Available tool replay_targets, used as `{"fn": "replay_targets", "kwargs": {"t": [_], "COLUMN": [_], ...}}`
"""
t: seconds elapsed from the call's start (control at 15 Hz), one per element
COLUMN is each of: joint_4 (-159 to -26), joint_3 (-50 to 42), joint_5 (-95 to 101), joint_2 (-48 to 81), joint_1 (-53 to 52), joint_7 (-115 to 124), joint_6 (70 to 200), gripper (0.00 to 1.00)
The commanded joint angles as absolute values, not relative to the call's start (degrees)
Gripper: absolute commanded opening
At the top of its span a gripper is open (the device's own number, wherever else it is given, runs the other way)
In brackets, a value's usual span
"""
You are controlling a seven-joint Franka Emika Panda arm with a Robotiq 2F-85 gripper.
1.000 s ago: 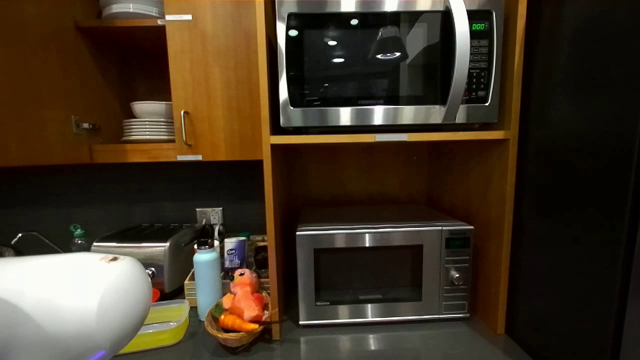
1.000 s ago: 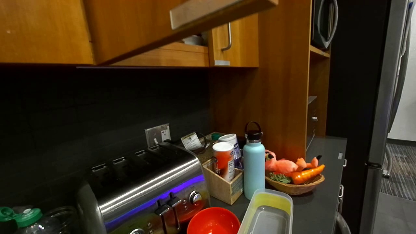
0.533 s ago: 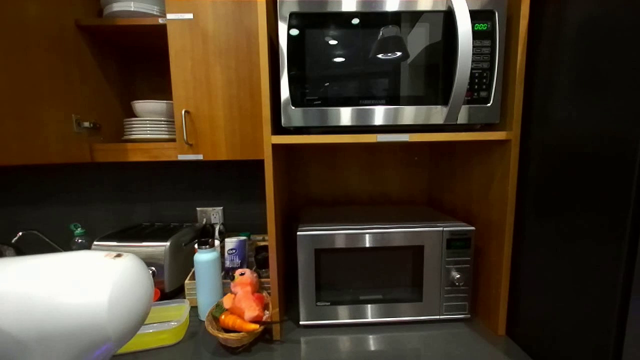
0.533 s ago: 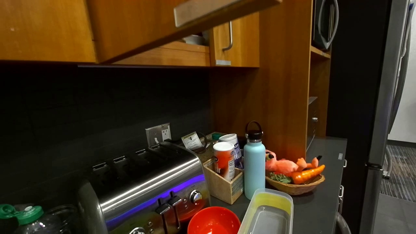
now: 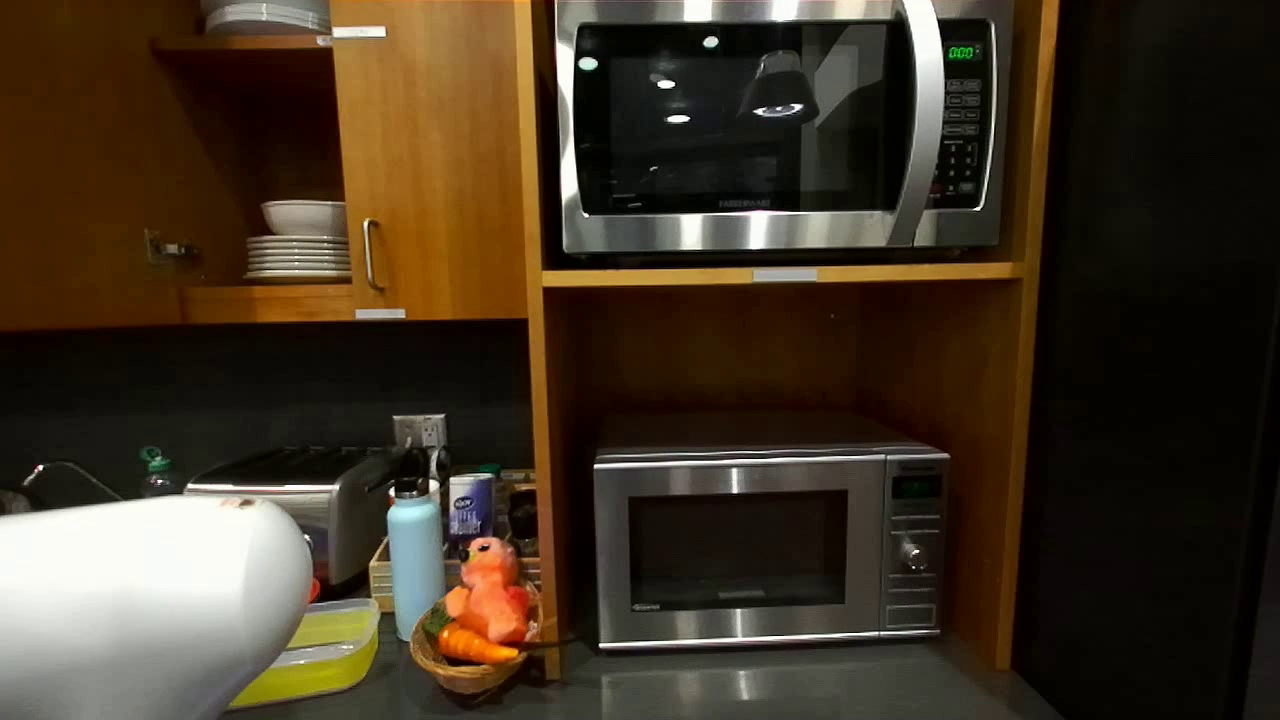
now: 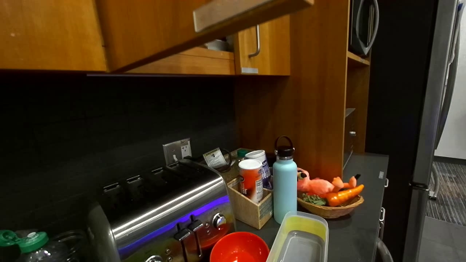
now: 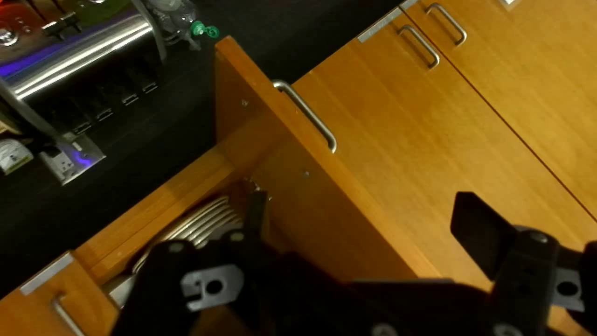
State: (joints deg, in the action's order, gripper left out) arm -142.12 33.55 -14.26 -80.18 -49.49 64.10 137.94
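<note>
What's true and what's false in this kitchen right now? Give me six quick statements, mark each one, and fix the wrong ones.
1. The hand is open. True.
2. Every cupboard door is shut. False: one cupboard door stands open.
3. The blue bottle lies on its side. False: the blue bottle stands upright.
4. A white bowl sits on stacked plates. True.
5. The upper microwave is open. False: the upper microwave is shut.
6. The carrot lies in the basket. True.
</note>
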Motion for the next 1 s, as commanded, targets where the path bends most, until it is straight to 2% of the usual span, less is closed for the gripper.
{"fn": "replay_targets", "kwargs": {"t": [0.0, 0.07, 0.6, 0.93], "joint_4": [-134.11, -130.64, -116.54, -115.93], "joint_3": [29.18, 27.73, 25.27, 24.34], "joint_5": [-14.76, -7.19, -5.14, -5.35], "joint_2": [-88.05, -84.28, -85.65, -85.97], "joint_1": [-48.17, -52.31, -52.81, -53.21], "joint_7": [61.87, 67.08, 65.69, 65.55], "joint_6": [122.68, 121.76, 104.05, 104.56], "gripper": [1.0, 1.0, 1.0, 1.0]}}
